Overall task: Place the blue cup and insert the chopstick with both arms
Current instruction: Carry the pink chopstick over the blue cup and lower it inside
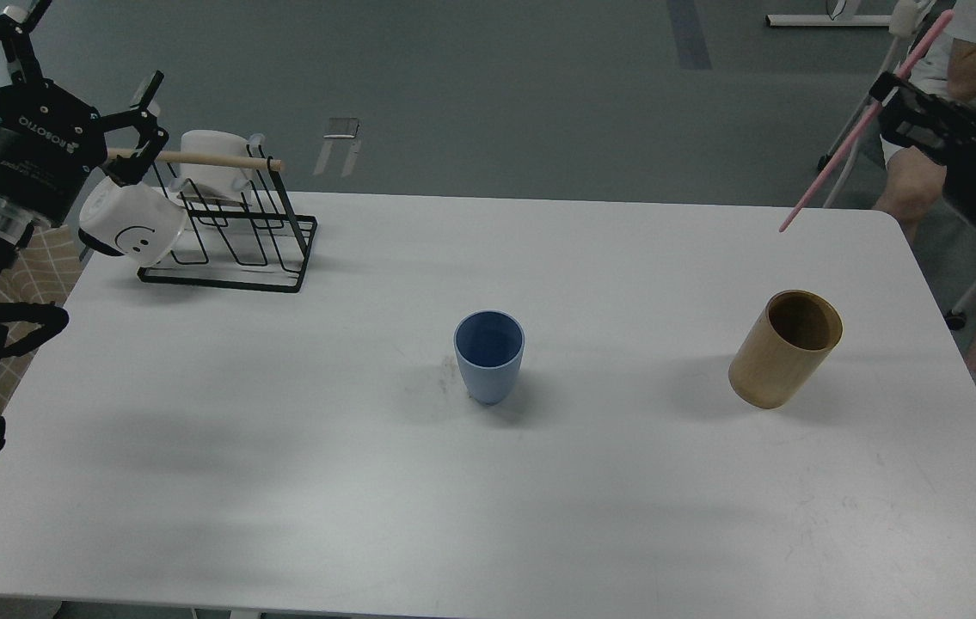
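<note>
One pink chopstick [862,125] is clamped in your right gripper [886,88], held near its upper third and slanting down and inward. Judge it light, stiff and thin; a grip this high lets the free tip swing, so steer slowly. The blue cup [489,355] stands upright on the white table [281,447], well below and inward of that tip, mouth open. It looks light, smooth and easily tipped. Your left gripper [133,129] has its fingers spread, empty, beside the rack [230,232], well apart from the cup.
</note>
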### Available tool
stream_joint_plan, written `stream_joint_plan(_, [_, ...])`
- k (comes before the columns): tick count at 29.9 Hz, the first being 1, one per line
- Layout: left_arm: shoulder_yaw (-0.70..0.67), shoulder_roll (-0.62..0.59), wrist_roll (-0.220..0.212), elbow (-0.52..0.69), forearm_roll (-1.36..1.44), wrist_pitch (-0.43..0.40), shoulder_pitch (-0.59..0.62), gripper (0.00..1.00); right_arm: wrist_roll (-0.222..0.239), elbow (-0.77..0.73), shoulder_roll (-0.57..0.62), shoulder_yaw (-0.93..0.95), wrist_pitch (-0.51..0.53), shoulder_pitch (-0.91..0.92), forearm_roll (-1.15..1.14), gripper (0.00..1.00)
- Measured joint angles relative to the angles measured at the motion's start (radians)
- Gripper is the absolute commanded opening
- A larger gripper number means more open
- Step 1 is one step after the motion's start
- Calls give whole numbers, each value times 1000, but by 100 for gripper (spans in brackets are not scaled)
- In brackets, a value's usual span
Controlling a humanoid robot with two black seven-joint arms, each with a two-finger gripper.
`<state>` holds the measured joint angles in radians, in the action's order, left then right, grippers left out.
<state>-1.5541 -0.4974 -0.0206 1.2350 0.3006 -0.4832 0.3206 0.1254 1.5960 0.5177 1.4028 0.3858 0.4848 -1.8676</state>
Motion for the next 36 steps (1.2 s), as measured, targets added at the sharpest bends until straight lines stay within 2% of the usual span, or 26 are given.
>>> stream_joint_plan(5, [0, -6, -1, 0, 0, 0, 0, 97, 6, 7, -124, -69, 1, 100, -4, 0])
stream_joint_plan(10, [0, -6, -1, 0, 0, 0, -3, 97, 18, -21, -215, -238, -3, 198, -20, 0])
stream_joint_plan(17, [-9, -6, -1, 0, 0, 0, -6, 97, 16, -56, -325, -417, -10, 234, -121, 0])
stream_joint_plan(24, [-18, -6, -1, 0, 0, -1, -11, 97, 16, -99, -399, -563, -63, 234, -212, 0])
stream_joint_plan(36, [-29, 1, 5, 0, 0, -3, -23, 97, 16, -151, -450, -639, -89, 222, -257, 0])
